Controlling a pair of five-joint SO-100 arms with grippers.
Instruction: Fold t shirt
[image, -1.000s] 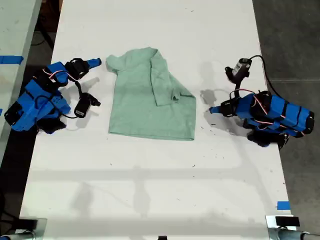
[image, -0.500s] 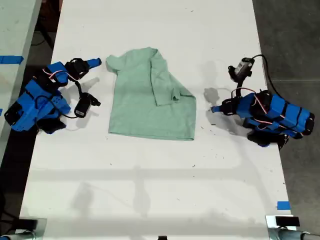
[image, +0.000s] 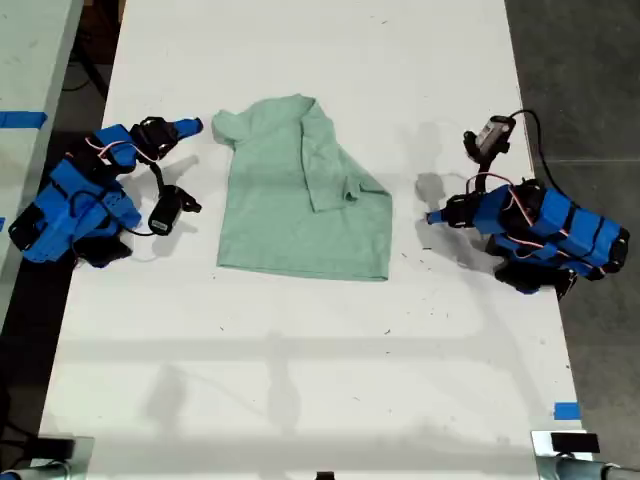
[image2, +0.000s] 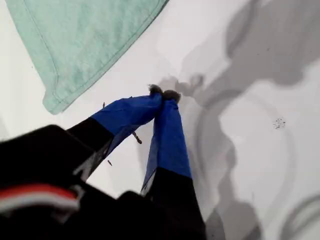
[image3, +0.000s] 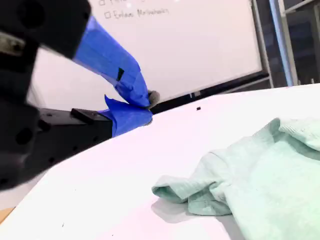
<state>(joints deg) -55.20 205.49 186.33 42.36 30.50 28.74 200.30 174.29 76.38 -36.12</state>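
The t shirt (image: 303, 190) lay on the white table (image: 300, 380), a little above the middle of the exterior view, with bare tabletop filling the nearer, lower half of that frame. It was partly folded: the side toward the exterior view's right was turned in over the body, its sleeve lying on top near the middle, while the other sleeve stuck out flat at the upper left of the cloth. The bottom hem ran nearly straight across.

My first gripper (image: 432, 217) sat at the exterior view's right, just beside the shirt's right edge but apart from it. In the first wrist view its blue tips (image2: 162, 95) met over bare table with nothing between them, and a corner of the shirt (image2: 85, 45) lay a short way beyond.

My second gripper (image: 193, 125) sat at the exterior view's left, near the outstretched sleeve and not touching it. In the second wrist view its blue fingers (image3: 131, 97) were nearly together and empty, the rumpled sleeve (image3: 235, 175) beside them and a whiteboard (image3: 170, 45) standing behind the far table edge
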